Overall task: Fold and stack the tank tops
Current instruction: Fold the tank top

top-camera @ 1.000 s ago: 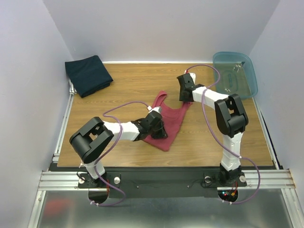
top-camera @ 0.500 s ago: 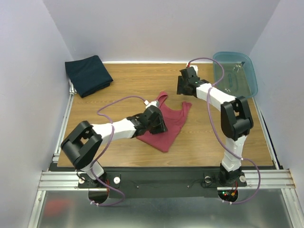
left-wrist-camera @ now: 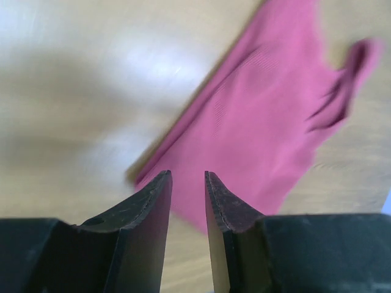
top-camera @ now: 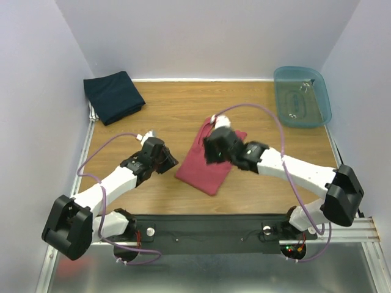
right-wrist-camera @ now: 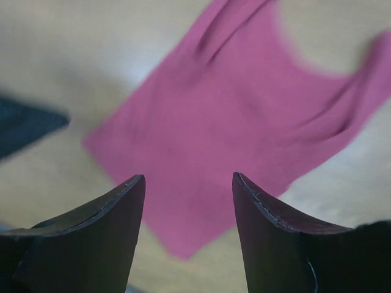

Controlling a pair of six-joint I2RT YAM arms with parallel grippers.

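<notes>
Both grippers have moved in the last second. The left gripper (left-wrist-camera: 188,176) has drawn back off the maroon top (top-camera: 204,168) toward the left side of the table (top-camera: 183,104). The right gripper (right-wrist-camera: 187,176) has swung in from the far right, near the tub (top-camera: 308,104), and is now over that top. The top has hardly changed: it lies in the same place and shape as before.

We count two tank tops. The maroon top lies near the middle of the table, running from a strap at the far end to a corner at the near end. The navy top (top-camera: 113,96) sits as a folded square at the far left corner, well apart from the maroon one, so the two are not stacked. We count one tub, translucent blue, at the far right corner.

Of the two grippers, the left one is just beside the maroon top's left edge and not on it. In its wrist view the two fingers stand a narrow gap apart with nothing between them, and the cloth lies beyond the tips. The right gripper is above the far half of the maroon top. Its two fingers stand wide apart and hold nothing, with the cloth filling the view beneath them, though we cannot tell whether the tips touch it.
</notes>
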